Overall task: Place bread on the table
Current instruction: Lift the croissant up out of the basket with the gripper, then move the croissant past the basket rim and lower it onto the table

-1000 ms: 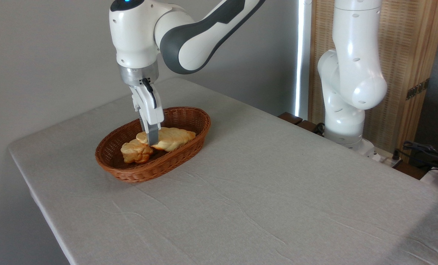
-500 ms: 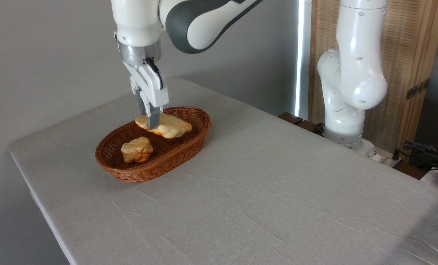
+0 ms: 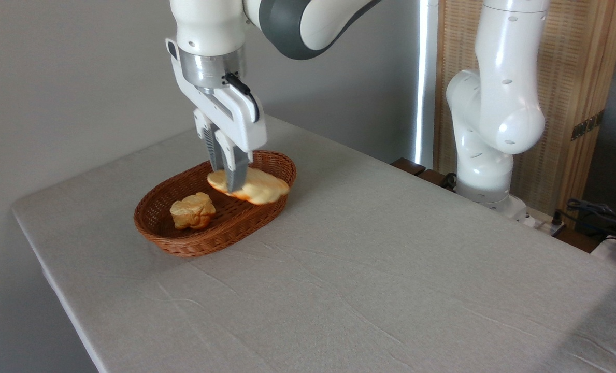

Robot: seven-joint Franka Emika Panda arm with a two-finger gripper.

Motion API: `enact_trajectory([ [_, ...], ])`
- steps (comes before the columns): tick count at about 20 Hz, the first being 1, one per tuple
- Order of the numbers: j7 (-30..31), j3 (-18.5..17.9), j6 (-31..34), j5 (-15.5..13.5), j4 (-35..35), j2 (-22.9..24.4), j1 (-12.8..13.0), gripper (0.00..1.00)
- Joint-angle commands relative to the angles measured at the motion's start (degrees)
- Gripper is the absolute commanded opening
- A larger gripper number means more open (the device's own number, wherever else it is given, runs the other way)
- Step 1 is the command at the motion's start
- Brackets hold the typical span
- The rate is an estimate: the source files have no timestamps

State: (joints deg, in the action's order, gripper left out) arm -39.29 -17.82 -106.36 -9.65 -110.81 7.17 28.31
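The bread, a pale golden twisted loaf, hangs in the air over the right half of the wicker basket, clear of the basket floor. My gripper points down and is shut on the loaf near its left end, so the rest of it sticks out to the right over the basket rim. The light grey cloth-covered table spreads out below and to the right.
A smaller brown lumpy bun lies in the left part of the basket. The arm's white base stands at the table's far right edge. Cables and dark items sit off the table at the right.
The gripper has lifted the loaf out of the basket and carried it to the right. The bun stays where it was in the basket.
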Motion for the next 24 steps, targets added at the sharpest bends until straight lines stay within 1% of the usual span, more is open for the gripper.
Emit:
enact_trajectory([
  [1,0.2,-2.1,1.5,7.0,0.2,-0.5,0.3,0.57],
  [2,0.1,-2.9,1.5,8.3,0.1,-0.8,0.3,0.69],
  [3,-0.4,-3.4,1.5,9.2,0.1,-1.0,0.3,0.71],
  [4,-1.0,-3.5,1.5,9.3,0.1,-1.2,0.3,0.82],
  [5,-1.1,-3.5,1.5,9.4,0.1,-1.3,0.3,1.0],
  [9,-1.1,-3.5,1.2,9.4,0.0,-3.3,0.5,1.0],
  [12,-1.2,-3.5,1.1,9.4,0.0,-3.6,0.5,1.0],
  [20,-1.1,-3.4,0.8,9.3,0.1,-3.6,0.6,1.0],
  [24,-0.3,-2.8,1.1,9.3,1.0,-2.6,0.6,1.0],
])
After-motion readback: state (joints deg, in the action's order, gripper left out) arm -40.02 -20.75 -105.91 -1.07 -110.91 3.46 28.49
